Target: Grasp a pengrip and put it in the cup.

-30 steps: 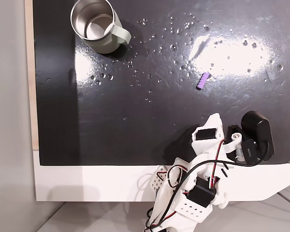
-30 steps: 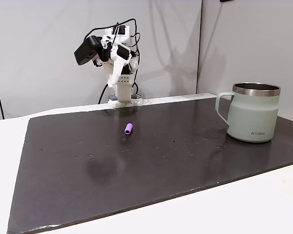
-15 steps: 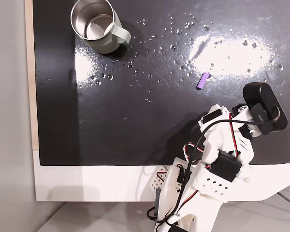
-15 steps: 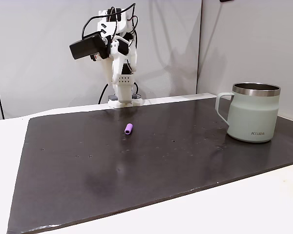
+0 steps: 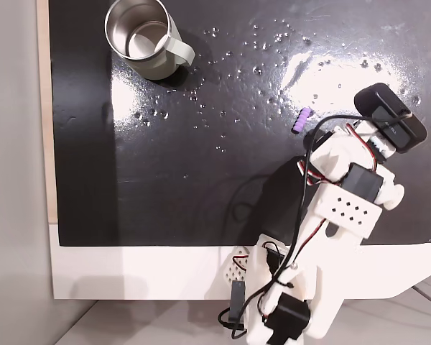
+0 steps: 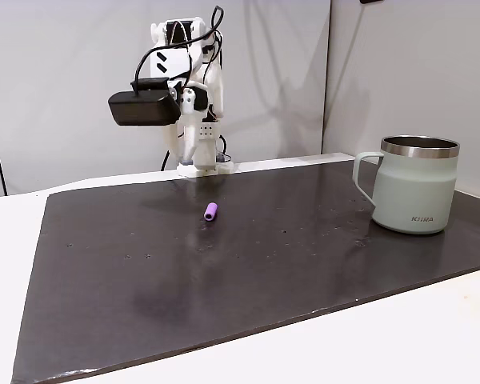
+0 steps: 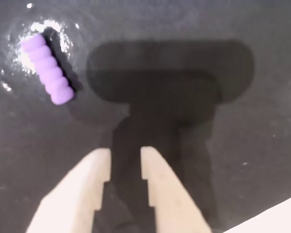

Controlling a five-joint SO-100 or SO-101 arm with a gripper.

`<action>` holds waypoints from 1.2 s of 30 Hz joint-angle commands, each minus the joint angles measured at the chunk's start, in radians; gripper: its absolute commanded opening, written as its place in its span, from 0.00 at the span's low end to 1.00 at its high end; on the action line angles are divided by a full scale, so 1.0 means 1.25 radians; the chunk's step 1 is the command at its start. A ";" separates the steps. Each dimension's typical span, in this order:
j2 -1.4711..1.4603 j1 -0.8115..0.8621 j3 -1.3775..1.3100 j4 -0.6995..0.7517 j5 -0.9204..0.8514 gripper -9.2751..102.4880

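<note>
A fixed view from above: the arm [image 5: 323, 237] reaches from the white base over the black mat [image 5: 201, 172]; its head sits beside the pengrip [image 5: 300, 121], which lies loose on the mat, untouched; the cup [image 5: 145, 36] stands upright at the far upper-left corner of this view, well apart from both, its shiny inside showing nothing purple; the fingertips are hidden under the arm's body here.

A fixed view from the side: the arm [image 6: 184, 88] is raised above the mat [image 6: 144, 272]; its dark camera block hangs well clear of the surface; the pengrip [image 6: 212, 211] lies flat just ahead of the base; the cup [image 6: 414, 186] stands at the right of this view, handle turned toward the arm.

Wrist view: the gripper [image 7: 125, 167] shows two pale fingers [image 7: 94, 170] set a narrow gap apart, nothing between them; the pengrip [image 7: 47, 76] lies up and to the left, tilted, outside the jaws' line.

Judgement on progress: nothing of the task is done; the approach is under way only; remaining are alignment over the pengrip, a wider opening, descent, grasp, carry across the mat, and release into the cup.
</note>
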 commanded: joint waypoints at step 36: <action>-0.497 -0.135 -0.319 -0.040 0.072 0.23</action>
